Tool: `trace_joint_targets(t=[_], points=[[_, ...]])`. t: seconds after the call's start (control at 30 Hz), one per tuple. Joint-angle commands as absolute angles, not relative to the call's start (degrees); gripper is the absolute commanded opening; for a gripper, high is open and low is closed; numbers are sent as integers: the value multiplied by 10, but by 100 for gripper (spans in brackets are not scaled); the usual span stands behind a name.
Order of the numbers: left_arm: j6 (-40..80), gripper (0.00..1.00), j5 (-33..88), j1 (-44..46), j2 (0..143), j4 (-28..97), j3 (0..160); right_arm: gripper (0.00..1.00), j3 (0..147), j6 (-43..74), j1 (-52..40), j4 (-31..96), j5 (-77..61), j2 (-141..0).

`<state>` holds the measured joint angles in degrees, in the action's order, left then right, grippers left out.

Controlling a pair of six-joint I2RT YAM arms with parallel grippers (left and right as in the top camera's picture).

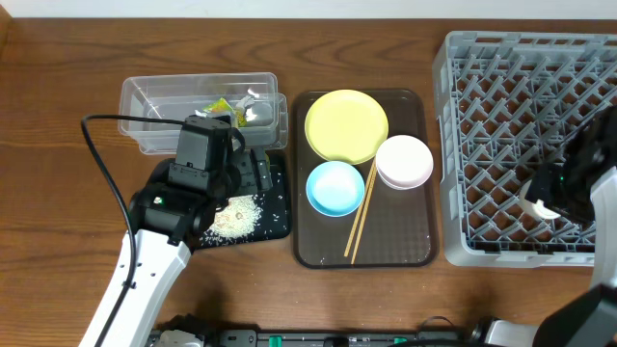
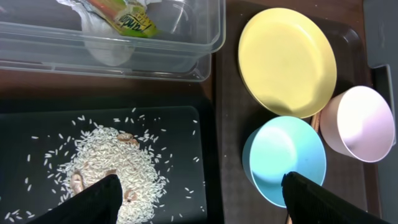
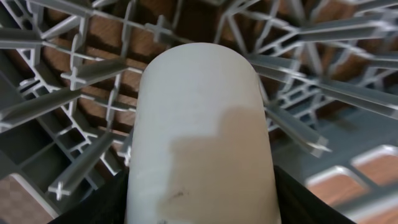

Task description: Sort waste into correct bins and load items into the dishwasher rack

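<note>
Left gripper [image 2: 200, 186] spread, over rice [image 2: 109, 165] in black tray [image 2: 180, 124]. Right gripper [image 3: 199, 208] pinching cup [image 3: 202, 112] over rack [image 3: 56, 106]. Wrapper [image 2: 127, 18] in tub [image 2: 186, 56]. Chopsticks [image 1: 360, 217] on brown tray [image 1: 395, 241].

Brown wooden tabletop [image 1: 58, 58] (lengthwise grain), even light

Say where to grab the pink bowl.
Pinch the rim of the pink bowl from above, on the side facing the rack. It sits mouth-up, and the plate and chopsticks crowd the other side.

Lab perhaps: dishwasher rack [image 1: 445, 154], wooden table [image 1: 39, 241]
</note>
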<state>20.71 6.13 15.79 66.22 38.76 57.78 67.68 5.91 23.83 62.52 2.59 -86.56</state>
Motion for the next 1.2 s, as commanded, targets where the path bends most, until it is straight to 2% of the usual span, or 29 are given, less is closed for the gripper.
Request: trace_joint_targets(t=[0.0,0.1,0.27,0.5,0.67,0.83,0.9,1.17], points=[[198,85,53,157,664,389,583,63,683,68,244,623,-21,-879],[197,85,53,157,664,390,583,74,690,68,244,626,-40,-871],[197,85,53,157,665,395,583,75,741,68,238,626,-57,-834],[197,85,53,157,679,415,583,71,761,55,150,573,-154,-793],[198,85,53,157,685,418,582,61,760,40,34,547,-123,-818],[197,85,53,157,685,418,583,55,760,78,-50,518,-56,-883],[197,85,53,157,685,418,582,50,760,92,-69,509,-47,-914],[197,85,53,157,685,418,582,47,760,145,-88,492,-19,-1037]])
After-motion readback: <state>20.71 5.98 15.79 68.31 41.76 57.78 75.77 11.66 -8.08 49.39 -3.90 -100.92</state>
